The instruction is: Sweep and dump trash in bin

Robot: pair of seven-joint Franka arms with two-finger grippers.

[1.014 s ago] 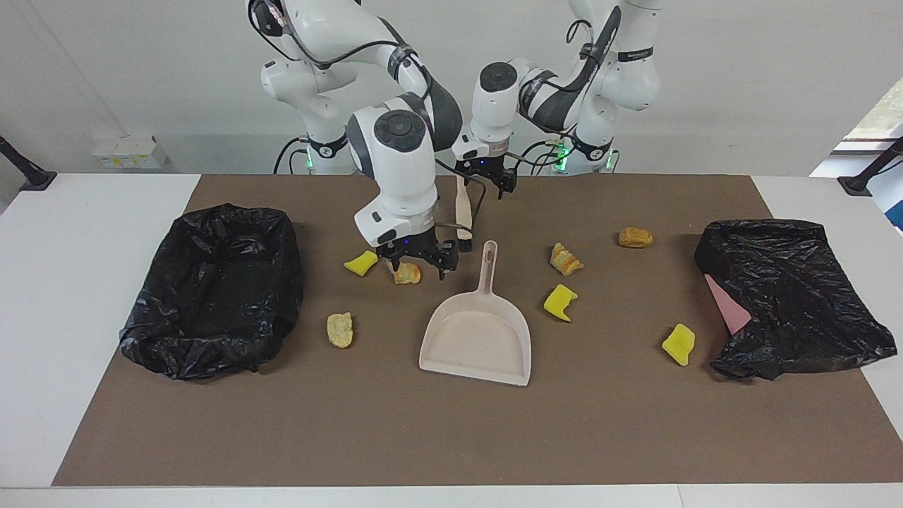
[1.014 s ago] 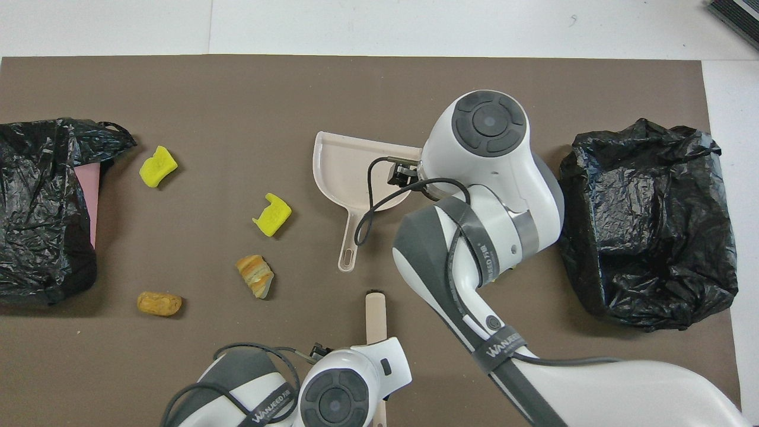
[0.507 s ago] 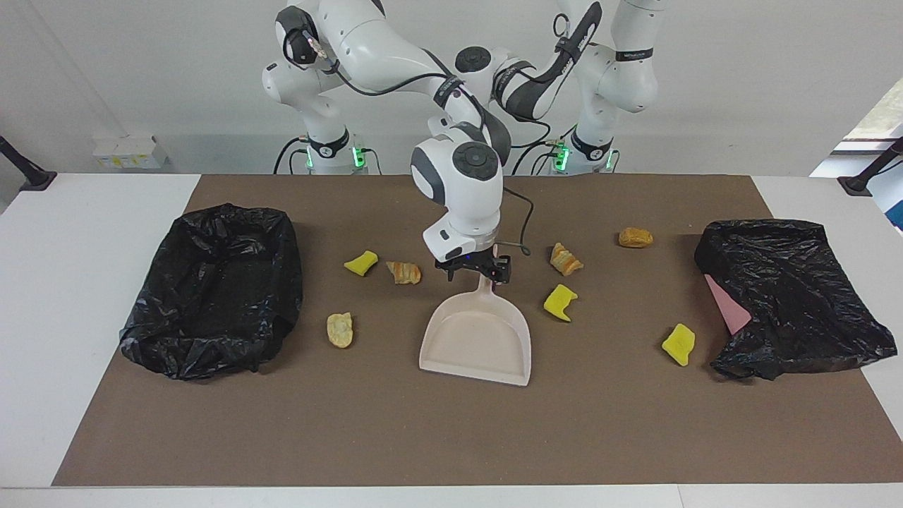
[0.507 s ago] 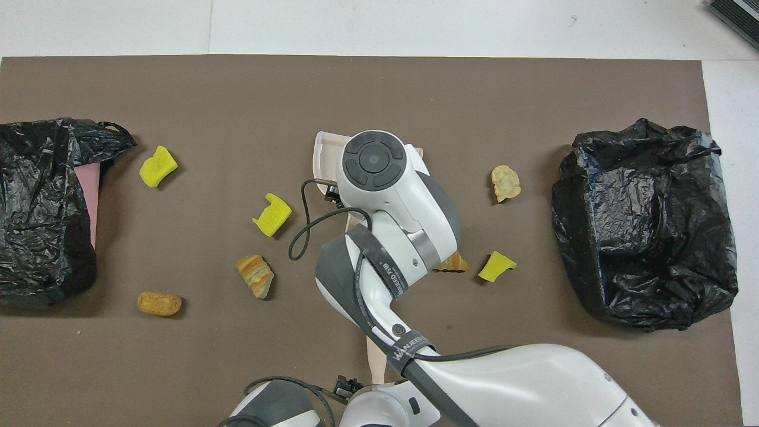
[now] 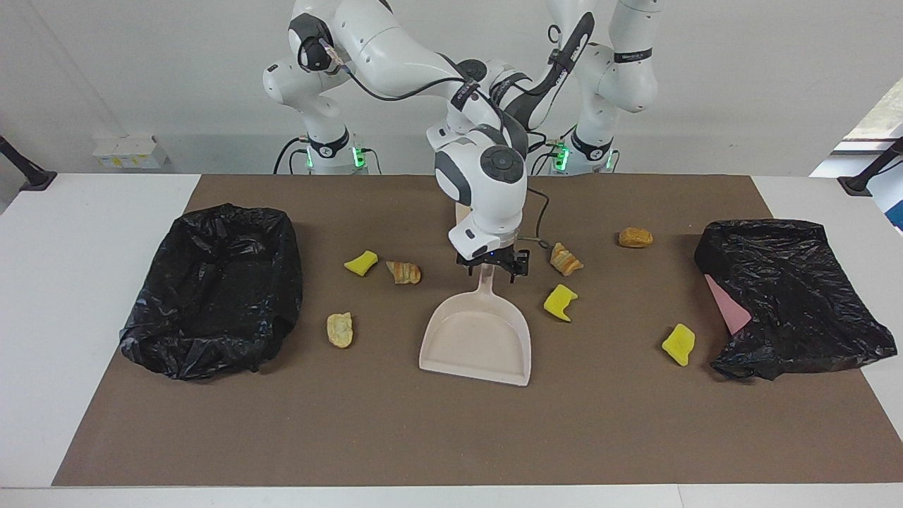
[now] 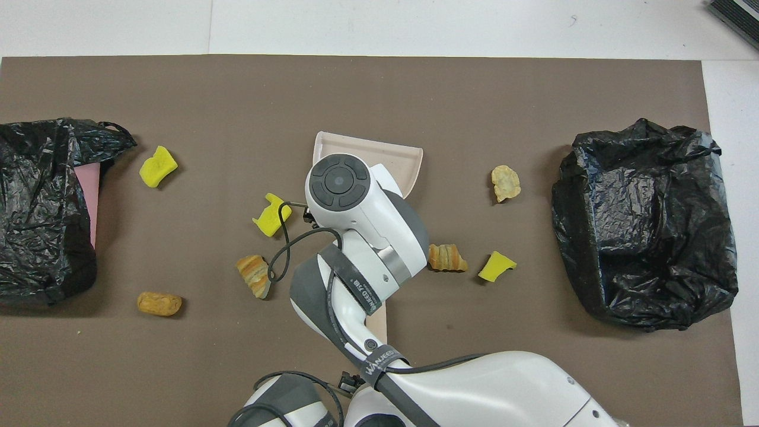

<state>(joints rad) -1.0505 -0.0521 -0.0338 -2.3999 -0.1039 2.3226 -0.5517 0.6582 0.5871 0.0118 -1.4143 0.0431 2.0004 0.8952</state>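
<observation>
1. My right pincer (image 5: 492,268) is coming down above the beige dustpan's (image 5: 477,337) handle. Its fingers are spread, not yet around the handle, and they grip nothing that I can see.
2. The right arm hides my left pincer in both views, so I cannot tell its state. A piece of the beige brush handle (image 6: 377,317) shows under that arm, nearer to the robots than the dustpan.
3. The trash lies loose on the brown mat (image 5: 451,437) that covers the desk, and none of it touches the right pincer.
4. Toward the left arm's end:
   - The layered bread chunk (image 5: 565,259) lies just beside the pincer.
   - The nearest yellow sponge piece (image 5: 560,302) sits beside the dustpan.
   - A second sponge piece (image 5: 679,344) and a brown bread lump (image 5: 635,237) lie close to the crumpled black bag (image 5: 790,296).
5. Toward the right arm's end:
   - A croissant-like chunk (image 5: 404,272) and a yellow sponge wedge (image 5: 361,262) lie near the handle.
   - A pale bread scrap (image 5: 339,329) lies between the dustpan and the black-lined bin (image 5: 211,289).
</observation>
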